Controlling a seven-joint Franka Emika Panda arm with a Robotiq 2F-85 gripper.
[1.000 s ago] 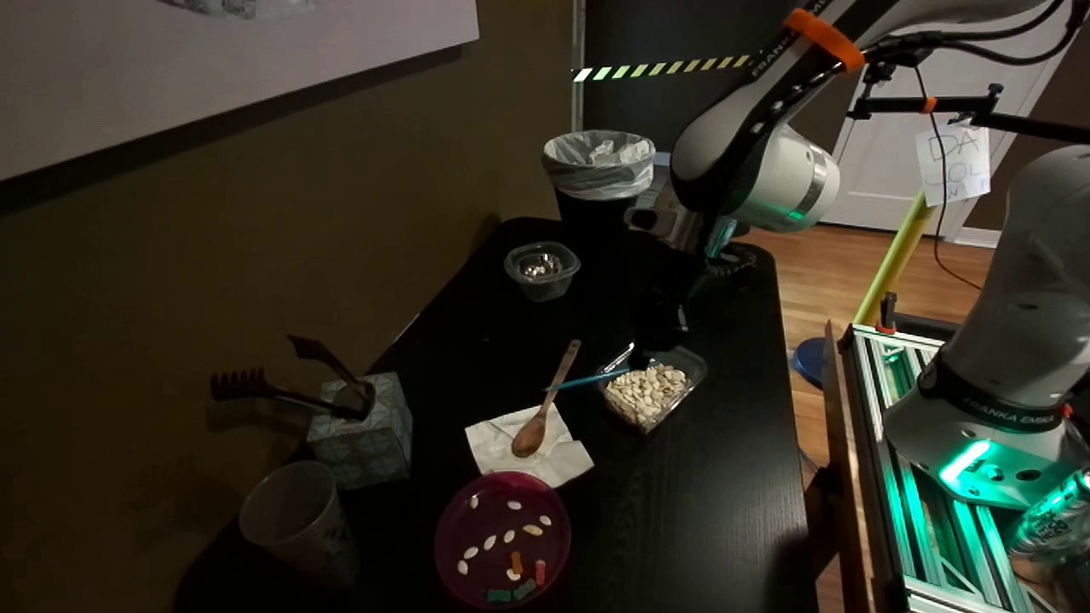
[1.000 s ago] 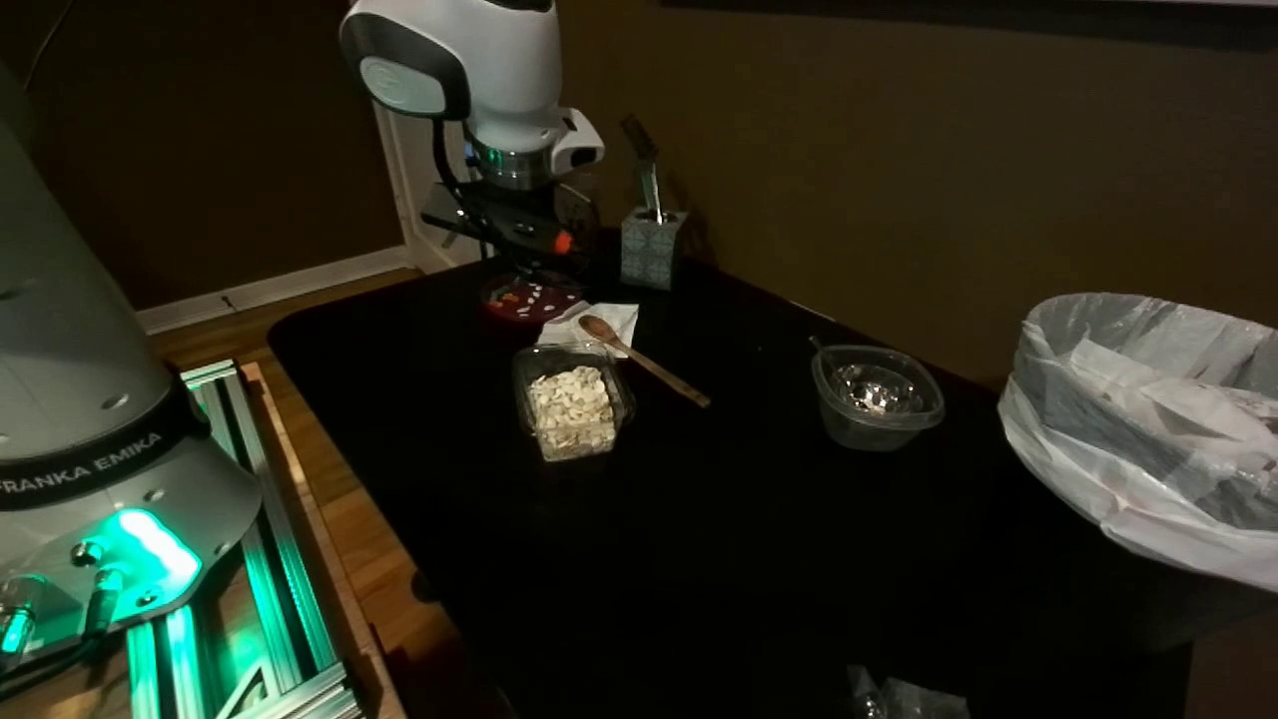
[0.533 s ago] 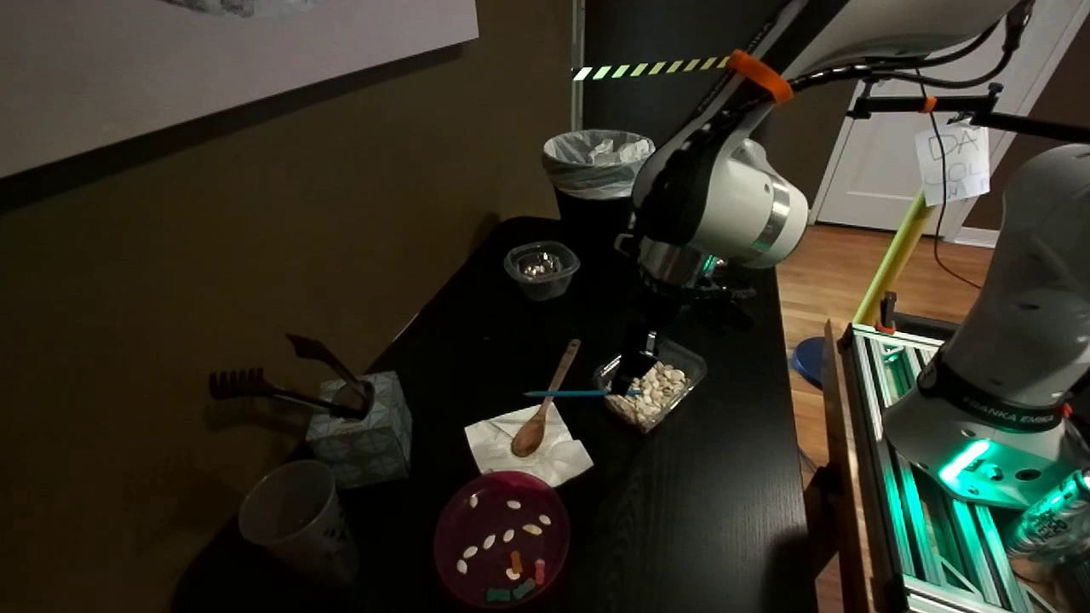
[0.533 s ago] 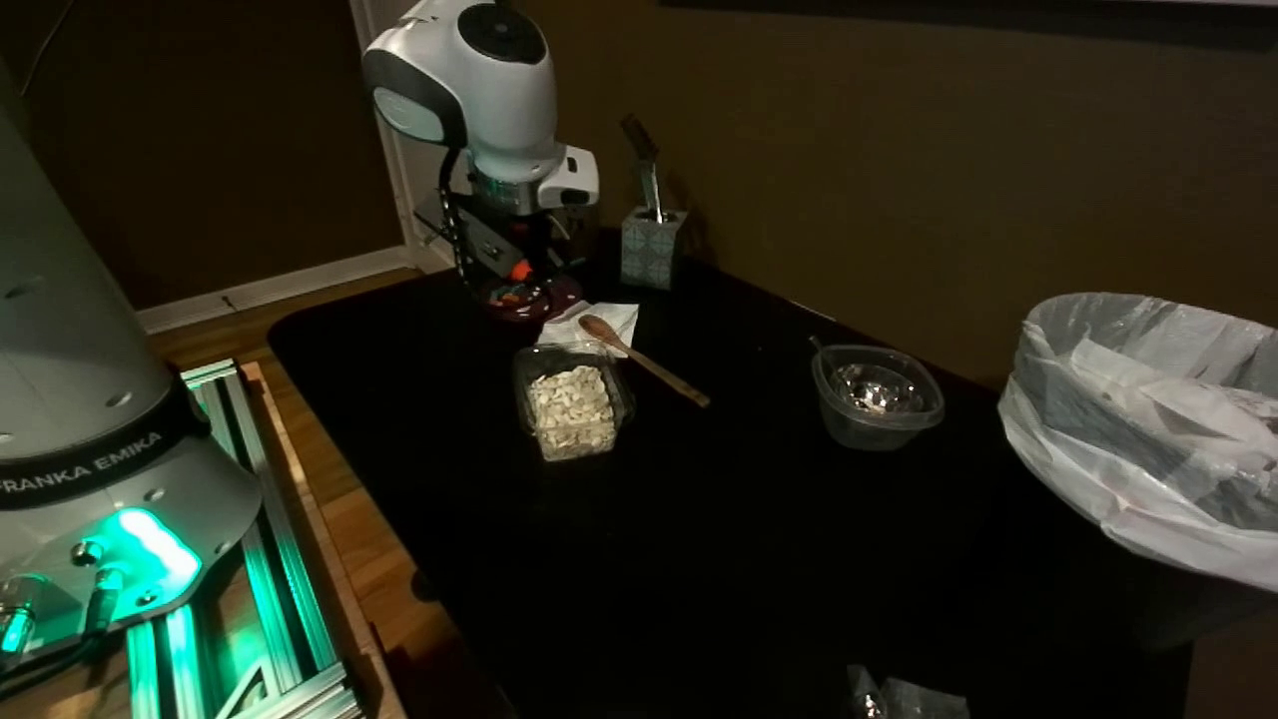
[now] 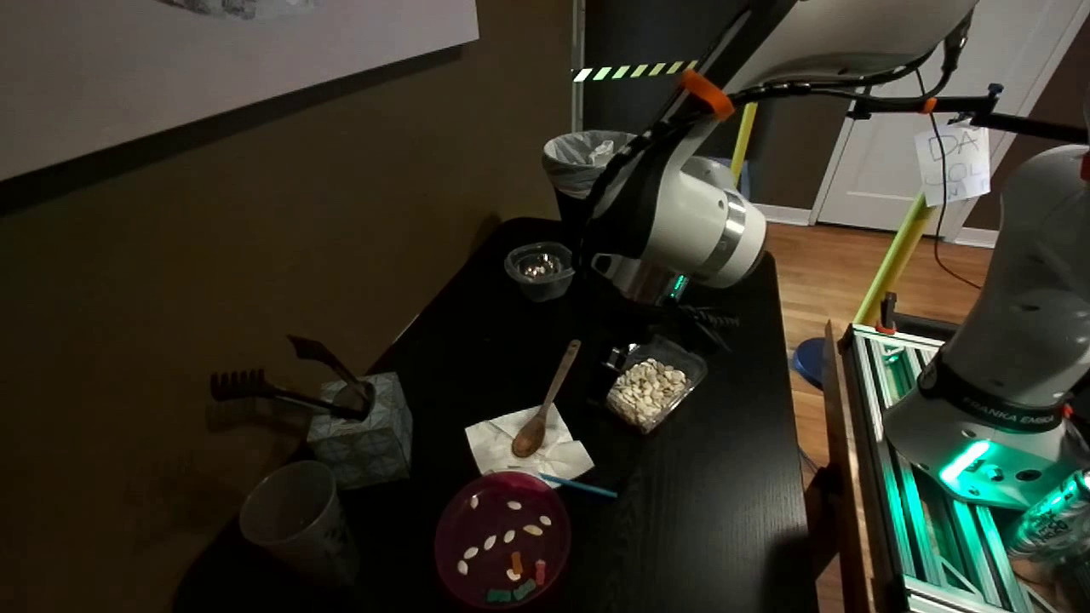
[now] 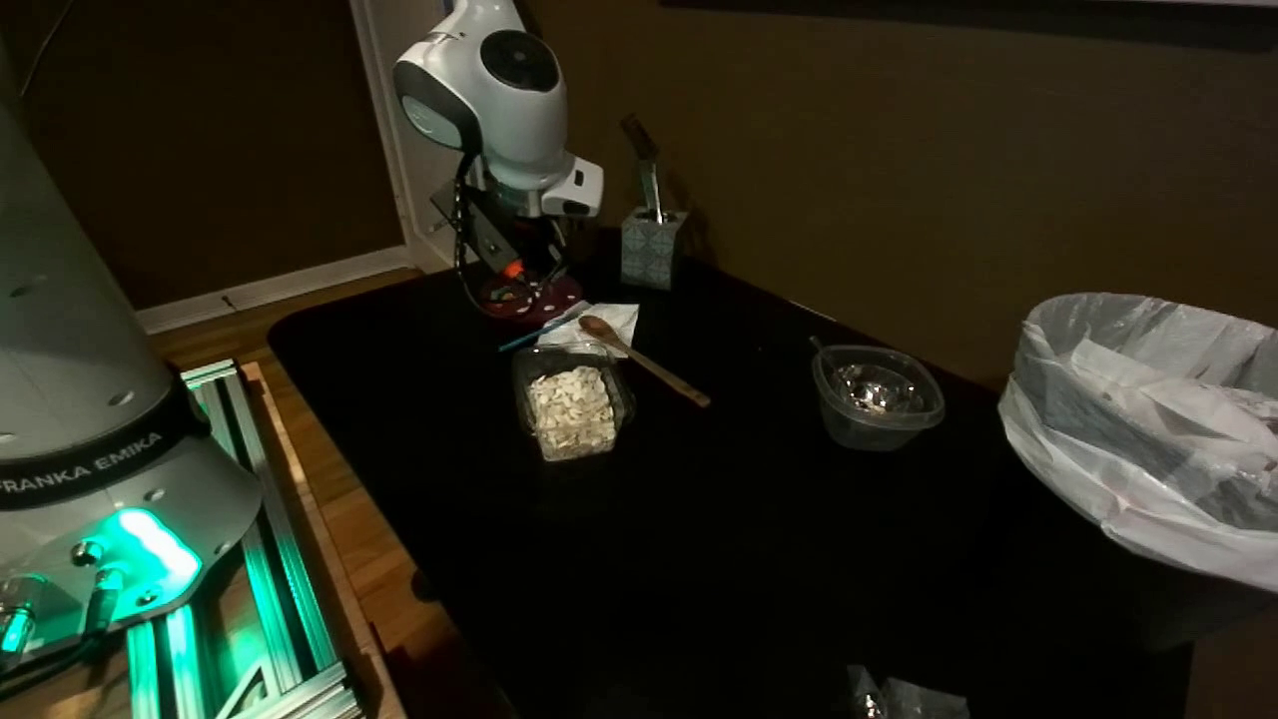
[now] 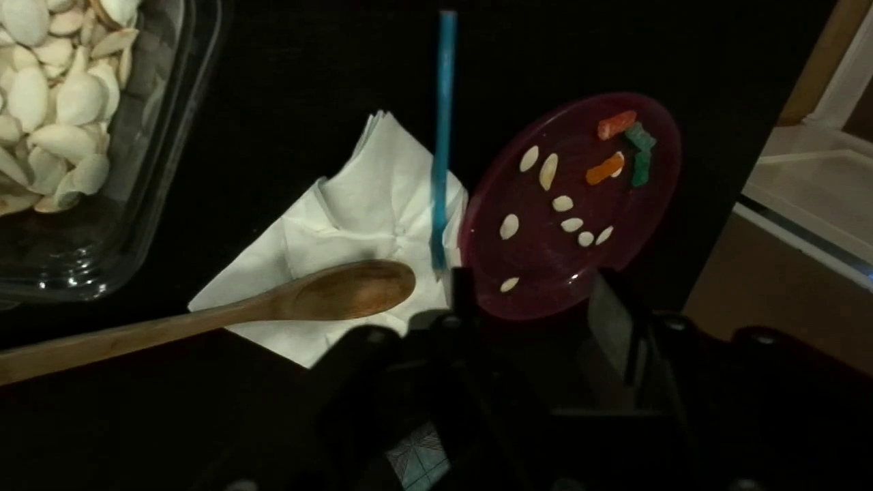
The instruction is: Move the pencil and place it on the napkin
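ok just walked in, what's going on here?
A Franka arm has its Robotiq gripper open above the black table, holding nothing. The blue pencil lies only partly on the white paper napkin: tip on it, other end out past its edge. A wooden spoon also rests its bowl there.

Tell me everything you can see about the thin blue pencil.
The thin, straight blue pencil has a pale, pointed tip that looks like bare wood. Its tip end lies over the flat, creased white paper napkin, beside the round, dark red, plastic-looking dish; I can't tell whether pencil and dish touch. The opposite end juts past the napkin, over the black wood-grained tabletop. The open black gripper isn't holding it.
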